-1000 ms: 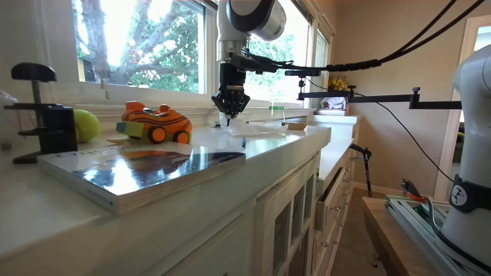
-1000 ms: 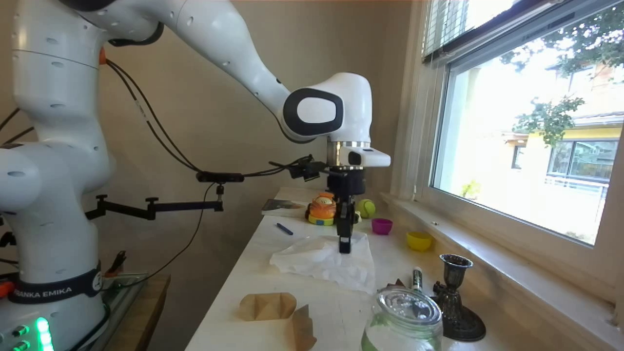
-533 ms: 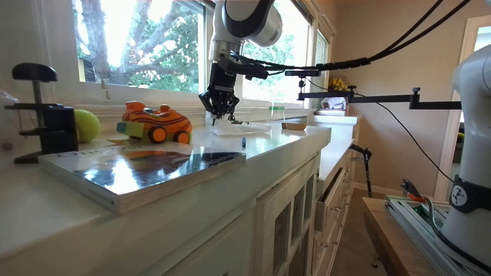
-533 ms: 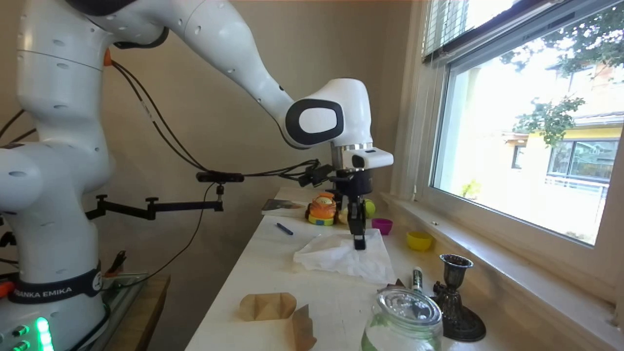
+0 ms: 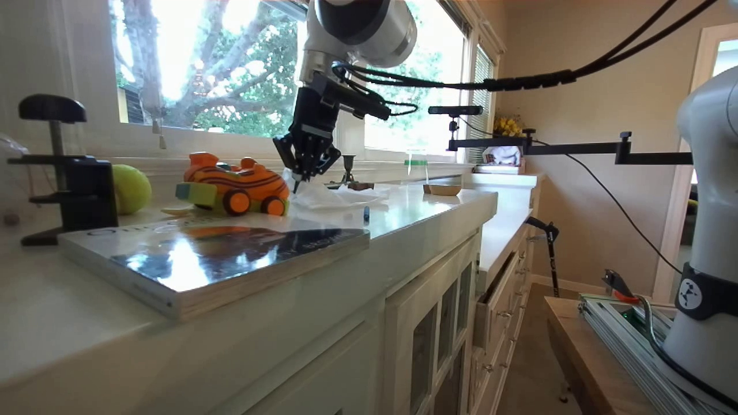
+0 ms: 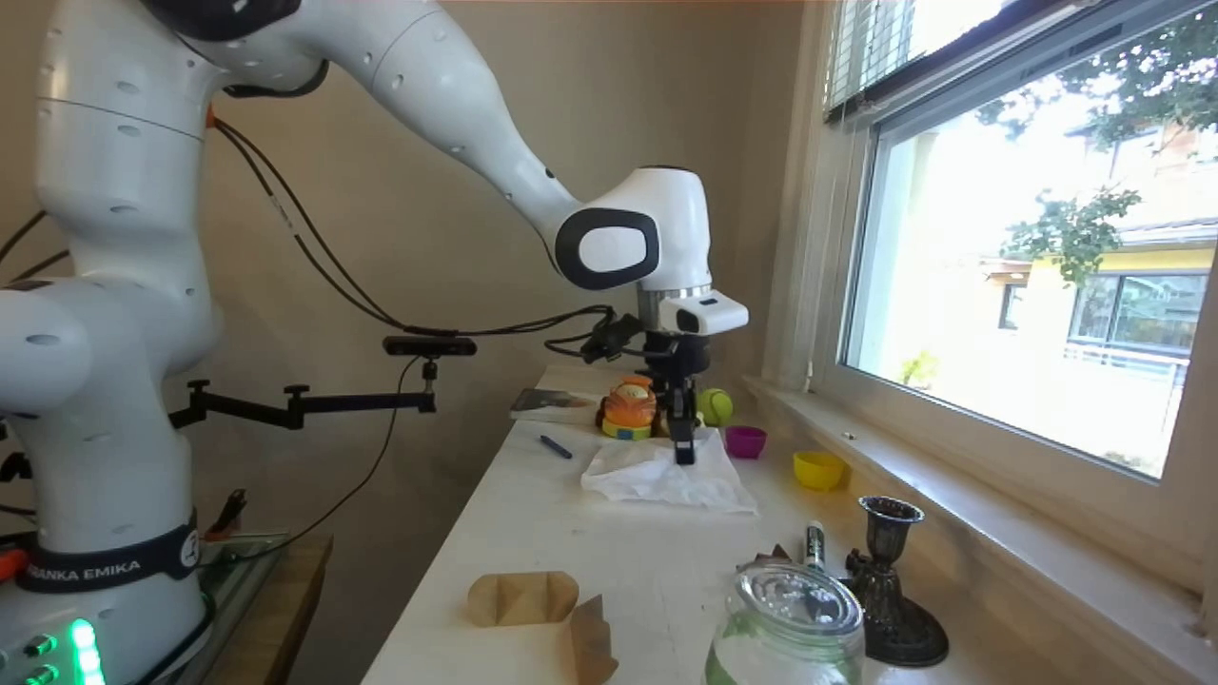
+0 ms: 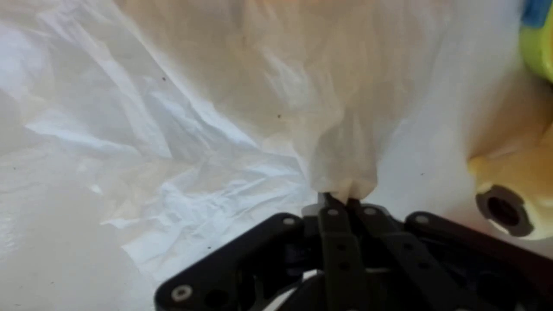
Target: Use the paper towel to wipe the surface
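The gripper (image 7: pixel 342 202) is pinching the paper towel (image 6: pixel 655 483) and tilting, dragging it over the surface (image 6: pixel 533 533), closer to the orange toy (image 5: pixel 245 183)!

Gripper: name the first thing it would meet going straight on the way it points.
Most likely the white countertop, perhaps through folds of the paper towel pinched in the gripper; any gap is hard to judge.

Towel (image 6: pixel 657 483) is white, counter (image 6: pixel 519 518) is white too, and the gripper (image 7: pixel 340 201) is basically black. The toy (image 5: pixel 237 183) is bright orange with dark wavy stripes plus lime green and blue bits. Ball (image 5: pixel 132 189) is yellow-green, then you've got a purple cup (image 6: pixel 745 442) and a yellow cup (image 6: pixel 817 471).
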Controlling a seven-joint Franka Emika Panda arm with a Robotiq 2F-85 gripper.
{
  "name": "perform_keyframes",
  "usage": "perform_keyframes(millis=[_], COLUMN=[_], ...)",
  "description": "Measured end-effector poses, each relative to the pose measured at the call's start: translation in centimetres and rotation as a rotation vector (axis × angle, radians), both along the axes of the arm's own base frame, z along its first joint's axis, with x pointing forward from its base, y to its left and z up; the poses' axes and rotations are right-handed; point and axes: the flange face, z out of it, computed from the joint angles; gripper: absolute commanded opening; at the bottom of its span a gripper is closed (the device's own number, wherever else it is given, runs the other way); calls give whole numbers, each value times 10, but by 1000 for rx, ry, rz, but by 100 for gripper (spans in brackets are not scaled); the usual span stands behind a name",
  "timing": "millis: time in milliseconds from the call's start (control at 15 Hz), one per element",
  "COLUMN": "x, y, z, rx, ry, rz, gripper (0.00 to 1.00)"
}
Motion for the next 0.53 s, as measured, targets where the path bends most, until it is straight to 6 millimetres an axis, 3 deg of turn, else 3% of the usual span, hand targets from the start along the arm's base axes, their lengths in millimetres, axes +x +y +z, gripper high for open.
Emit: perform_keyframes(millis=[267, 533], x=[-6, -18], y=[-1, -16], z=[-2, 4], rx=[-7, -28], ry=[56, 123], rz=[57, 63], gripper=[2, 2])
